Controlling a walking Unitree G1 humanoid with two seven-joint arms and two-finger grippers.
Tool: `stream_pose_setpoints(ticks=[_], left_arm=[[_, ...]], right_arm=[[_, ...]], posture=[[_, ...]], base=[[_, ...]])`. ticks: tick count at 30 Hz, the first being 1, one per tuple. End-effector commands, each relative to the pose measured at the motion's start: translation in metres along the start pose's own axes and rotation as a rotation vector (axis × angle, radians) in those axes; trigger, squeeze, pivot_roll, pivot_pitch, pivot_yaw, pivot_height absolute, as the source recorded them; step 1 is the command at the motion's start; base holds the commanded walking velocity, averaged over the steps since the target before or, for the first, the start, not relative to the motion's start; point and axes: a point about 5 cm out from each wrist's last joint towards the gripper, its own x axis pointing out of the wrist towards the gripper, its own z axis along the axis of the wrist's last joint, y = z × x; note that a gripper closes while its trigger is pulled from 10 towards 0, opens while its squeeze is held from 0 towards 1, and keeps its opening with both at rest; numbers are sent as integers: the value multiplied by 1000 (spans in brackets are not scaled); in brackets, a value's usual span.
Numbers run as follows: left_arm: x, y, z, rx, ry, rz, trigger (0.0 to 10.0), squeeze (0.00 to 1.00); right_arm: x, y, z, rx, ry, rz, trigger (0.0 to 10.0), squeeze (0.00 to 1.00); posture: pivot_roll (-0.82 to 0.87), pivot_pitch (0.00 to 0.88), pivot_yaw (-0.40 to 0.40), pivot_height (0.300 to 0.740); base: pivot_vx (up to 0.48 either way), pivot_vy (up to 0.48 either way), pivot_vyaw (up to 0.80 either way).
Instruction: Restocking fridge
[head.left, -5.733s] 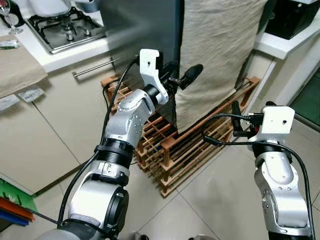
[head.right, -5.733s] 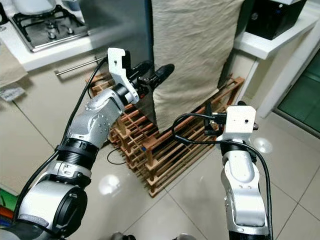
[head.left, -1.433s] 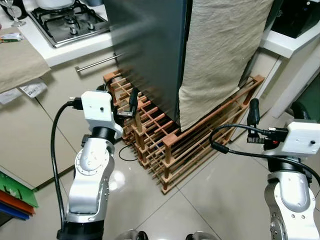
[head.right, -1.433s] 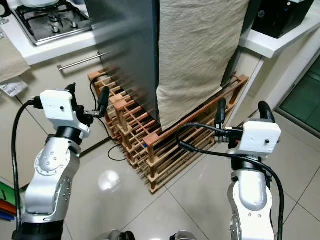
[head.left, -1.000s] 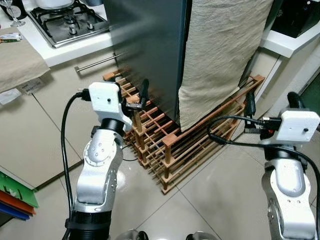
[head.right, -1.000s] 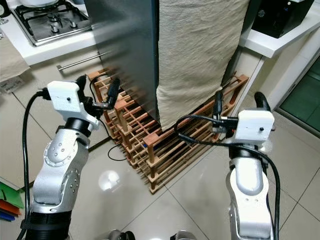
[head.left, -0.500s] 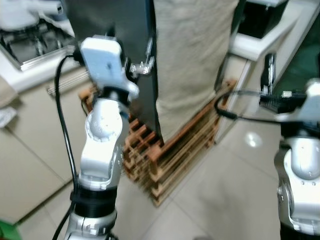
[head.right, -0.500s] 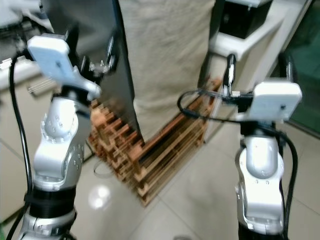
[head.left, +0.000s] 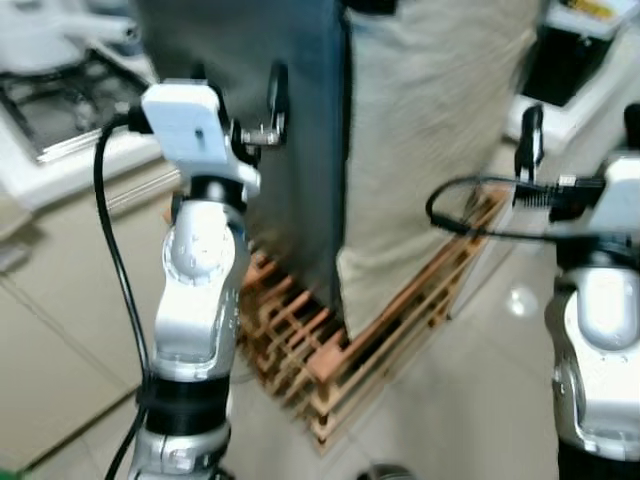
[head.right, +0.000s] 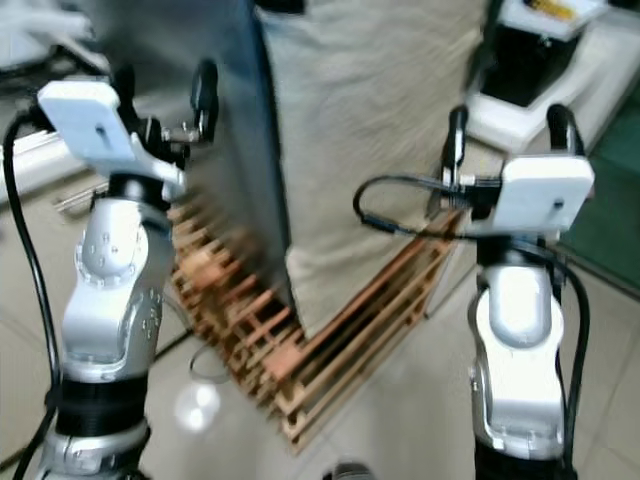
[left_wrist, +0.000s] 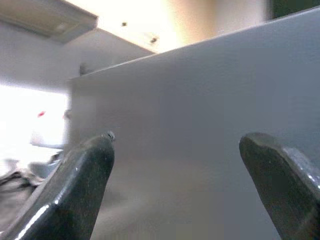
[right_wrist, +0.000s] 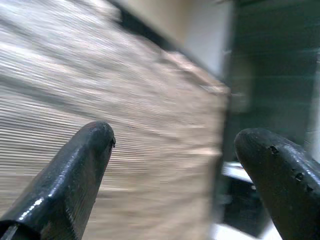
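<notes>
Fridge (head.left: 270, 150): a tall dark grey cabinet, door shut, standing directly before me. A beige cloth (head.left: 430, 150) hangs down its front face, to the right of the grey side panel. A wooden rack (head.left: 340, 350) sits on the floor against the fridge's base. A gas hob (head.left: 60, 95) lies on the counter to the left of the fridge.

My left gripper (head.left: 255, 105) is raised beside the fridge's grey side panel, fingers spread, holding nothing; my left wrist camera faces that grey panel. My right gripper (head.right: 505, 125) is raised to the right of the cloth-covered front, fingers (right_wrist: 75, 175) likewise parted and empty. Both eye views are blurred.
</notes>
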Motion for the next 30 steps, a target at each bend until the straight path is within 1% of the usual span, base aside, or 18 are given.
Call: stream_pose_setpoints(ticks=[1,3,4,5,6,7,8,9,10,11,16,18,19,21,24,25,27,30], left_arm=[[-2,-4,-3,-20,40,-49,10000,0],[-7,-5,-4,-39,62,-83,10000,0],[-11,-8,-6,-45,86,-142,10000,0],[-11,-8,-6,-45,86,-142,10000,0],[-20,-15,-7,-97,119,-230,10000,0],[-23,-19,-9,-136,146,-273,10000,0],[-23,-19,-9,-136,146,-273,10000,0],[-28,-25,-11,-200,190,-372,10000,0],[-28,-26,-11,-222,203,-398,10000,0],[-28,-27,-11,-222,207,-426,10000,0],[-26,-31,-13,-242,223,-460,10000,0],[-26,-32,-13,-247,227,-474,10000,0],[-28,-38,-11,-268,236,-514,10000,0],[-33,-42,-11,-301,256,-565,10000,0],[-36,-44,-11,-313,273,-598,10000,0],[-41,-45,-14,-322,304,-641,10000,0],[-44,-46,-15,-322,319,-660,10000,0],[-52,-50,-19,-360,367,-717,10000,0]], right_arm=[[-2,-5,-3,13,29,-13,10000,533],[-4,-7,-7,19,56,-19,10000,533],[-6,-8,-11,26,83,-24,10000,533],[-6,-8,-11,26,83,-24,10000,533],[-9,-11,-19,38,129,-30,10000,537],[-11,-12,-22,40,145,-33,10000,533],[-11,-12,-22,40,145,-33,10000,533],[-14,-13,-30,53,190,-47,10000,533],[-16,-14,-32,55,204,-53,10000,533],[-18,-16,-35,54,224,-66,10000,533],[-36,-27,-54,16,352,-126,10000,545],[-39,-28,-56,7,365,-121,10000,545],[-49,-33,-62,-23,397,-120,10000,549],[-58,-39,-70,-38,444,-136,10000,549],[-62,-42,-74,-30,473,-150,10000,549],[-64,-44,-77,-30,487,-150,10000,549],[-65,-45,-78,-31,493,-146,10000,549],[-67,-43,-80,-35,501,-131,10000,553]], posture=[[-184,38,24,740],[-181,42,24,740],[-175,45,23,740],[-175,45,23,740],[-172,45,22,740],[-172,45,22,740],[-172,45,22,740],[-154,48,20,740],[-152,49,20,740],[-149,46,21,740],[-164,44,26,740],[-170,44,29,740],[-179,46,36,740],[-182,45,39,740],[-182,47,42,740],[-179,46,42,740],[-180,47,41,740],[-181,51,39,740]], base=[[0,0,0],[0,0,0],[0,0,0],[0,0,0],[0,0,0],[0,0,0],[0,0,0],[0,0,0],[0,0,0],[0,0,0],[0,0,0],[0,0,0],[0,0,0],[0,0,0],[0,0,0],[0,0,0],[0,0,0],[0,0,0]])
